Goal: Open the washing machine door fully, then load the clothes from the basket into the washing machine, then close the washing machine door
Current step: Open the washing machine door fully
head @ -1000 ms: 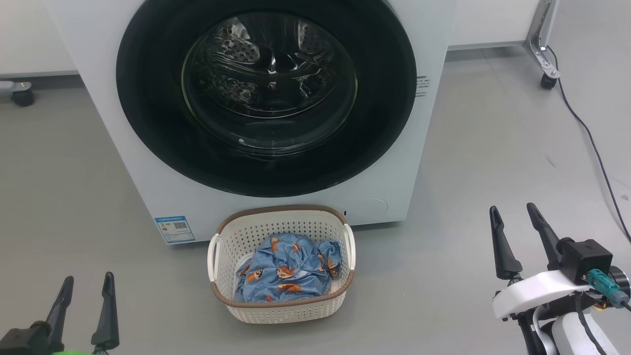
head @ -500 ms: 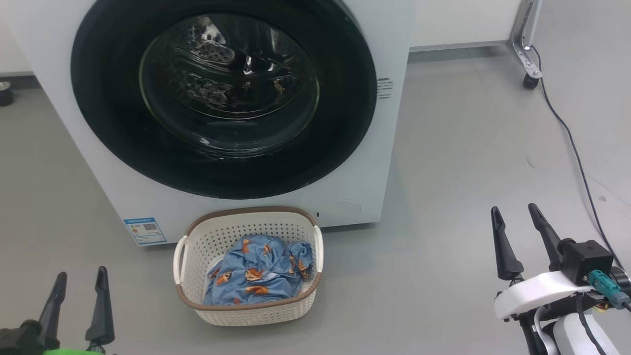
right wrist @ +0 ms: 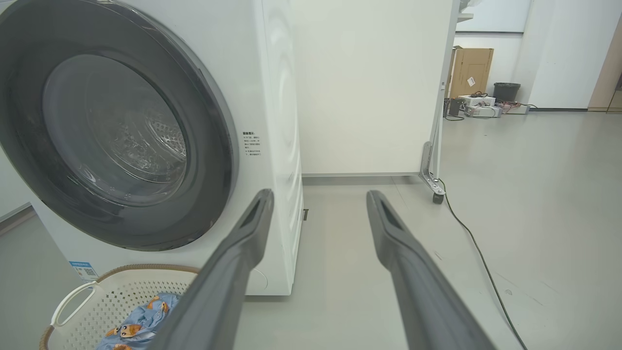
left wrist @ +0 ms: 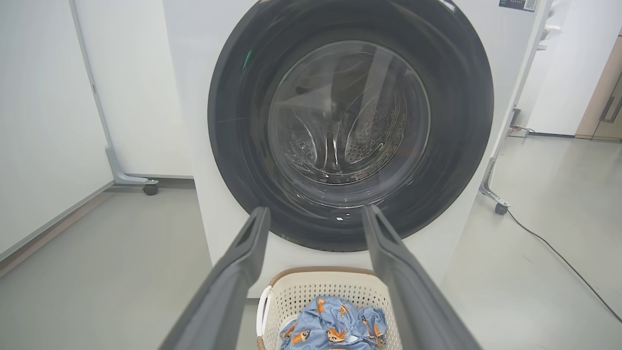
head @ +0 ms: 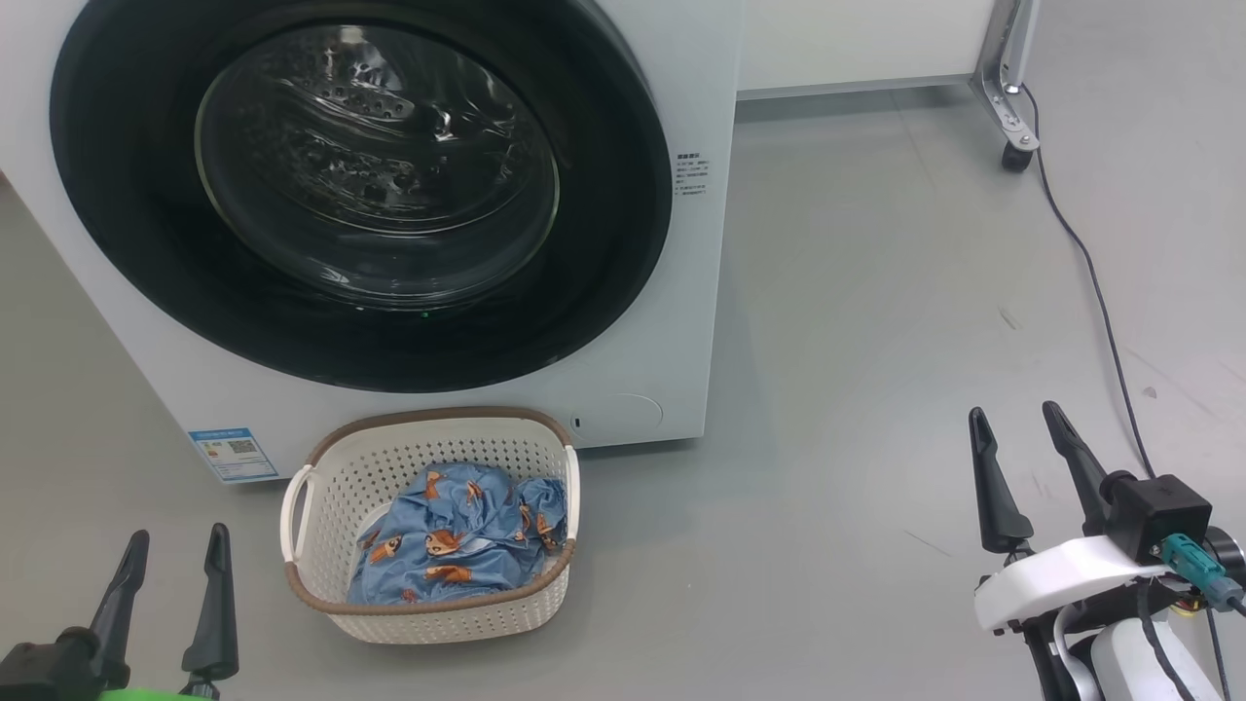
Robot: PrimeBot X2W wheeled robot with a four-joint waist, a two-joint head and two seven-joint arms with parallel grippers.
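The white washing machine [head: 696, 88] stands ahead with its round black-rimmed door [head: 604, 253] shut flat against the front; the steel drum shows through the glass [left wrist: 347, 114]. On the floor before it sits the cream basket [head: 321, 574] holding the blue clothes [head: 458, 545] with orange animals, also seen as clothes [left wrist: 333, 328] in the left wrist view. My left gripper [head: 175, 543] is open at the lower left, short of the basket. My right gripper [head: 1012, 417] is open at the lower right, well to the basket's right, pointing past the machine's side [right wrist: 282, 121].
A dark cable [head: 1100, 282] runs over the grey floor on the right, beside a wheeled metal leg [head: 1012, 146] of a white partition. Boxes and a bin [right wrist: 505, 91] stand far off behind it. A blue sticker [head: 234, 453] marks the machine's lower front.
The whole head view has shifted, so machine and basket now lie further left in it; the camera turned right. Both grippers keep their places and stay open.
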